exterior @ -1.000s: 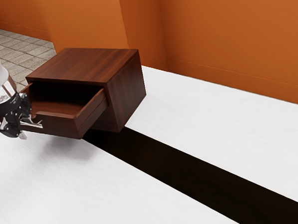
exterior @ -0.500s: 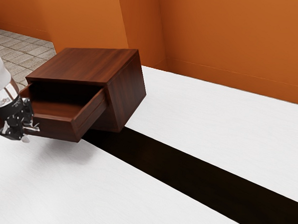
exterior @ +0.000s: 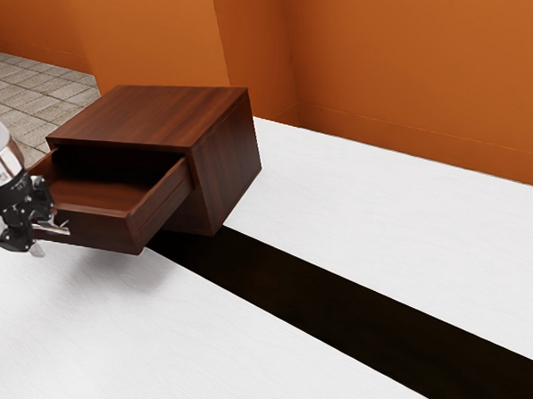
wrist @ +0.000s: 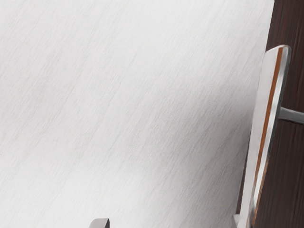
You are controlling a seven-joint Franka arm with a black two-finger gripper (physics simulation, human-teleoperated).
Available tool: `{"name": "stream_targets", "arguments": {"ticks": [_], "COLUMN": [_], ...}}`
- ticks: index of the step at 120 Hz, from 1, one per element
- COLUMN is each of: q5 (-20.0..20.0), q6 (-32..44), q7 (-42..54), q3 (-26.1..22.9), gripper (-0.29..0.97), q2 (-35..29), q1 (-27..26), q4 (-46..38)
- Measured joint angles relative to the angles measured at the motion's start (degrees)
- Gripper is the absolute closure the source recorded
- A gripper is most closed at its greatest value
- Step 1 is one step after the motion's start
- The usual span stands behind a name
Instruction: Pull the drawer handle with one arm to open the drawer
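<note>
A dark wooden cabinet (exterior: 164,114) stands on the white table, and its drawer (exterior: 114,211) is pulled well out toward the exterior view's left. A thin silver handle (exterior: 55,227) juts from the drawer front. My black gripper (exterior: 19,234) is at that handle, at the far left of the exterior view. In the wrist view the handle (wrist: 266,137) runs along the dark drawer front (wrist: 289,180), right beside one fingertip (wrist: 236,220). The other fingertip (wrist: 99,222) stands far from it over the white table top. The gripper is open, with the bar against one finger.
A wide black stripe (exterior: 350,320) crosses the white table (exterior: 382,206) from under the cabinet toward the lower right. Orange walls close the back. A tiled floor (exterior: 40,89) lies behind the cabinet at the upper left.
My gripper has drawn a little further toward the exterior view's left, and the drawer has slid out slightly with it.
</note>
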Motion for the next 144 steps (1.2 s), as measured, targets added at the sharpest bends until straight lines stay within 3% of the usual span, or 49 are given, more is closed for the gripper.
{"name": "stream_targets", "arguments": {"ticks": [60,144], "q5": [0.1,-0.2], "q6": [-0.4,-3.5], "q7": [-0.3,-0.8], "q3": [0.1,0.0], "gripper": [0.39,0.32], "q2": [0.5,2.3], "q1": [-0.1,0.2], "q4": [0.7,4.1]}}
